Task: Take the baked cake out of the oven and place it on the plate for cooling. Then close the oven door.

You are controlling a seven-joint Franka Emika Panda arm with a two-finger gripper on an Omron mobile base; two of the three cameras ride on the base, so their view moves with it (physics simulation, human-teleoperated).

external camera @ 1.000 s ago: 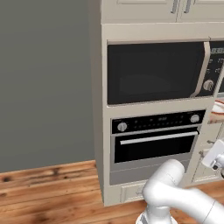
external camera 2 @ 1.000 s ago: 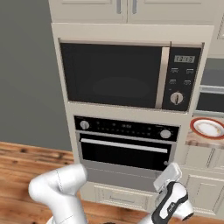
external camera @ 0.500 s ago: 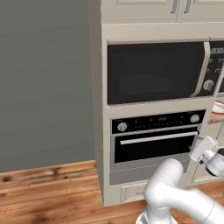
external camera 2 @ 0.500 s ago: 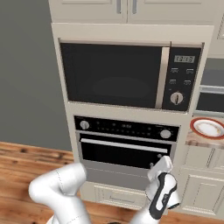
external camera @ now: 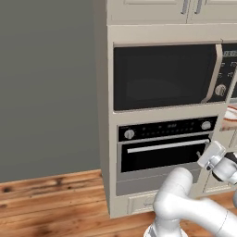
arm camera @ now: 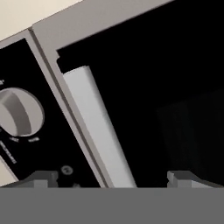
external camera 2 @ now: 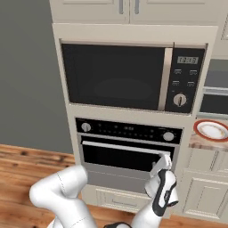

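Observation:
The oven [external camera: 162, 152] [external camera 2: 127, 151] sits in the tall cabinet under the microwave. Its oven door [external camera 2: 120, 156] is shut, dark glass up, with the silver bar handle [external camera: 166, 145] [arm camera: 98, 131] across the top. The baked cake is hidden behind it. My gripper [external camera: 202, 155] [external camera 2: 164, 158] [arm camera: 113, 179] is open at the handle's right end, close to the door; in the hand view one fingertip [arm camera: 43, 177] lies on each side of the bar. The red-rimmed plate [external camera 2: 213, 130] [external camera: 231, 110] rests on the counter to the right.
A black microwave [external camera: 166, 76] [external camera 2: 120, 75] fills the cabinet above the oven. The oven's right knob [arm camera: 19, 113] [external camera 2: 168, 136] is just beside my hand. Cream drawers [external camera 2: 200, 187] stand under the plate's counter. Wooden floor [external camera: 51, 203] lies open on the left.
My hand has risen from low beside the drawers to the right end of the oven's handle. The jaws have stayed wide; the oven door has not moved.

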